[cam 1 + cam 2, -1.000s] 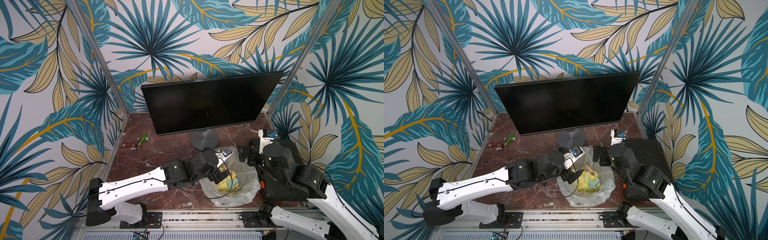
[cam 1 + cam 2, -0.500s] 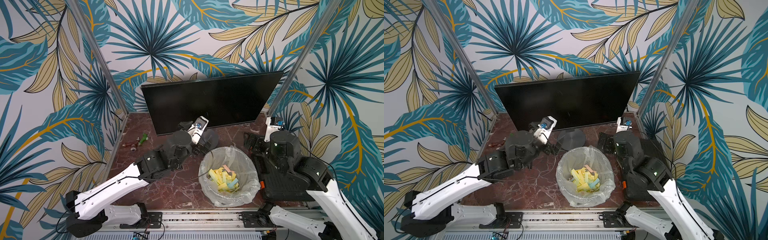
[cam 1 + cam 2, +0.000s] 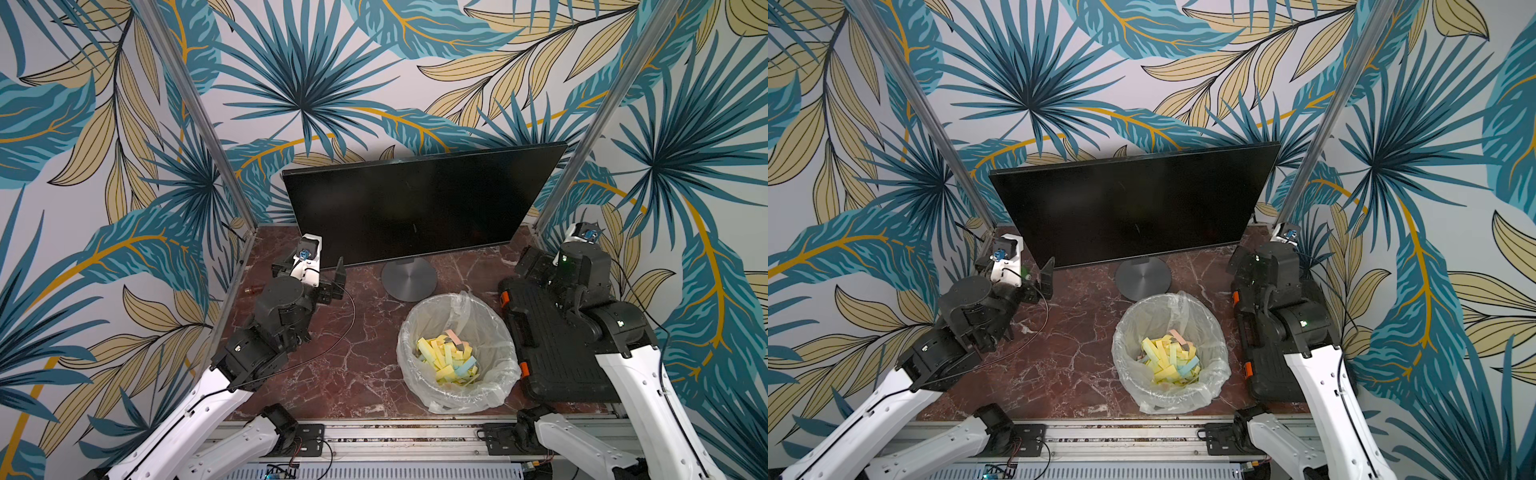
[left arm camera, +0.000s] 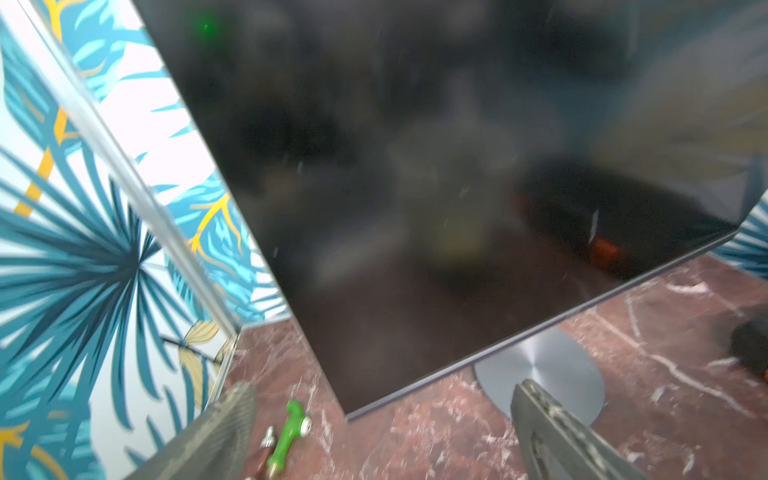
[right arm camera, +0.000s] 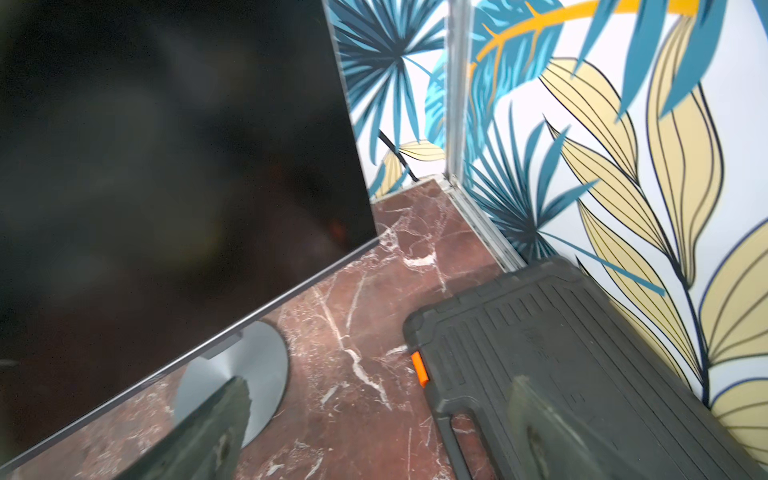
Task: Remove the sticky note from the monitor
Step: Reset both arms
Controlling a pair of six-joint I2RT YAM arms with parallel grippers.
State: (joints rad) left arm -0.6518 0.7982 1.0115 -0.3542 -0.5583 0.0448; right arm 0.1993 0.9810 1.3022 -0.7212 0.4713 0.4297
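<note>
The monitor [image 3: 415, 208] [image 3: 1133, 203] stands at the back on its round grey foot [image 3: 409, 278], its screen dark and blank. No sticky note shows on the screen in any view. My left gripper [image 3: 311, 270] [image 3: 1017, 270] is open and empty just in front of the monitor's lower left corner. In the left wrist view its gripper [image 4: 382, 388] frames that corner of the monitor [image 4: 415, 166]. My right gripper [image 3: 540, 266] [image 5: 379, 385] is open and empty by the monitor's right end, over a black ribbed case.
A bag-lined bin [image 3: 405, 332] [image 3: 1121, 332] in front of the foot holds several yellow, blue and pink paper strips [image 3: 446, 359]. The black ribbed case [image 3: 548, 345] [image 5: 582, 353] lies along the right wall. A green-handled tool [image 4: 286, 432] lies at the back left.
My left gripper has left the bin and swung back and left to the monitor's lower left corner. My right arm has drawn back toward the right wall.
</note>
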